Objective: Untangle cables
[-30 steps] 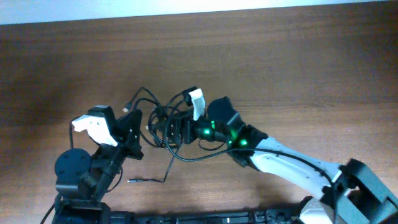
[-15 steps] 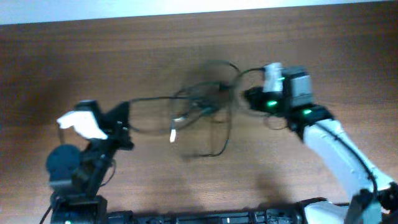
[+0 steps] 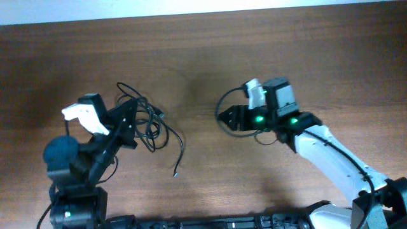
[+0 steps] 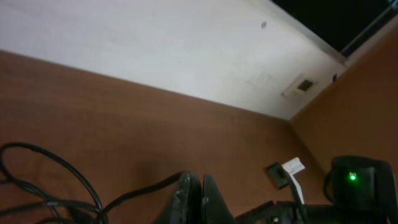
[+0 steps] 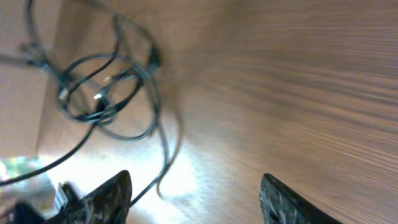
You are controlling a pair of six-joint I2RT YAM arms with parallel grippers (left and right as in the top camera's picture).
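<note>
The cables [image 3: 150,124] are thin black cords bunched in loose loops at the table's left. One tail runs down to a small plug [image 3: 176,172]. My left gripper [image 3: 130,122] sits at the bunch's left edge. In the left wrist view its jaws [image 4: 194,182] are shut, with a cable [image 4: 137,192] running into the fingertips. My right gripper [image 3: 227,118] is at centre right, well apart from the bunch. In the right wrist view its jaws [image 5: 196,180] are wide open and empty. The bunch [image 5: 106,93] lies ahead of them, with a blurred strand trailing toward them.
The wooden table [image 3: 203,57] is edged by a white wall at the back. A thicker black wire [image 3: 224,102] loops from the right arm's wrist by its white tag. The left arm's base [image 3: 63,159] stands at front left.
The arms pulled apart and stretched the tangle between them. The right gripper has since come clear. The cables have fallen back into a loose bunch by the left gripper.
</note>
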